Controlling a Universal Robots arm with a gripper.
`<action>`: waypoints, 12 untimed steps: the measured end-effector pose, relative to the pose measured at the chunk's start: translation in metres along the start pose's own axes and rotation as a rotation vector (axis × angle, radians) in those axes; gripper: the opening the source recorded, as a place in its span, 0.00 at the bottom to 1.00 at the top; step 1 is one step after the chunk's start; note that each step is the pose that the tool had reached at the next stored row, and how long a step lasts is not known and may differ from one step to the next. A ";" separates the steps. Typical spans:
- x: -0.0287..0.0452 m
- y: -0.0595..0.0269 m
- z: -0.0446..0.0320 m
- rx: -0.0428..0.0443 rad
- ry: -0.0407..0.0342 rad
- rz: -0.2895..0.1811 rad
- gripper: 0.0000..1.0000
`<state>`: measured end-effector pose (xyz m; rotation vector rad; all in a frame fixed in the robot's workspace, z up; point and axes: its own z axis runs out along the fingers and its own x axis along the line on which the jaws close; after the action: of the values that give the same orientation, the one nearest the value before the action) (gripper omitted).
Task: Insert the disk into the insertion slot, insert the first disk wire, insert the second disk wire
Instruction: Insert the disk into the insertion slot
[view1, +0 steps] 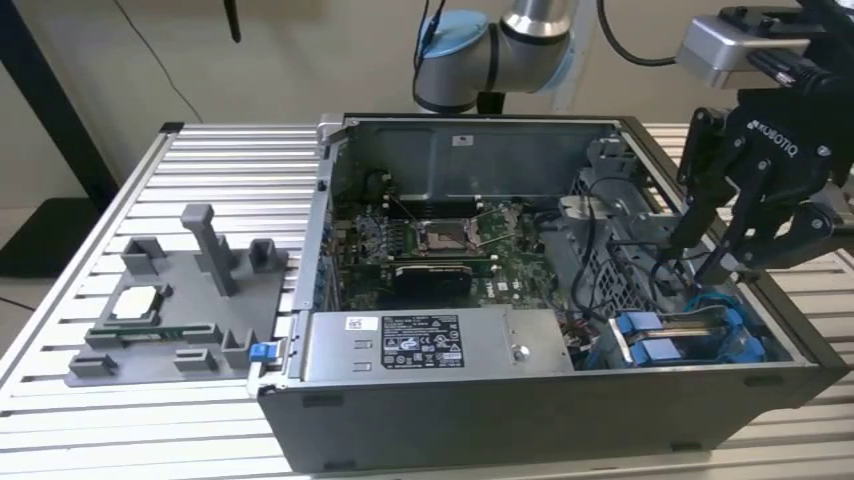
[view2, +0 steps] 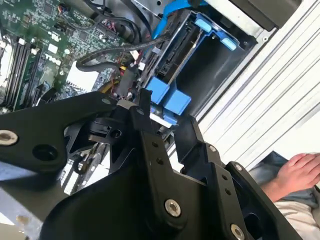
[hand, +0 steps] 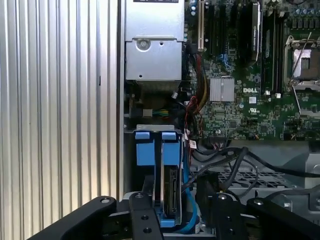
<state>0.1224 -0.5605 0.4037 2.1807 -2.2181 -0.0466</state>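
Honestly, the gripper (view1: 694, 260) hung over the disk (hand: 171, 192), fingers (hand: 142, 212) apart; loose cables (hand: 225, 159) just beside the disk could've snagged them.

An open grey sheet-metal computer case (view1: 534, 415) is set on a ribbed aluminium table (view1: 227, 160). Inside it are seen a green motherboard (view1: 441, 235) and a grey labelled power-supply box (view1: 427, 345). Beside the case, at the exterior view's left, a grey plastic fixture (view1: 200, 290) is loaded with a square silver chip (view1: 138, 303)

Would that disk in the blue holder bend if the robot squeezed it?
Probably not: the disk looks like a flat metal slab, so likely stiff and heavy for its size. Its blue plastic holder would probably flex more.
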 end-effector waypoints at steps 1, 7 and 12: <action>-0.0015 0.0002 0.0005 0.0008 0.0000 0.000 1.00; -0.0095 0.0029 0.0073 0.0135 -0.0032 0.000 1.00; -0.0202 0.0048 0.0115 0.0215 -0.0065 0.000 1.00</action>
<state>0.1175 -0.5402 0.3923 2.1948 -2.2322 -0.0300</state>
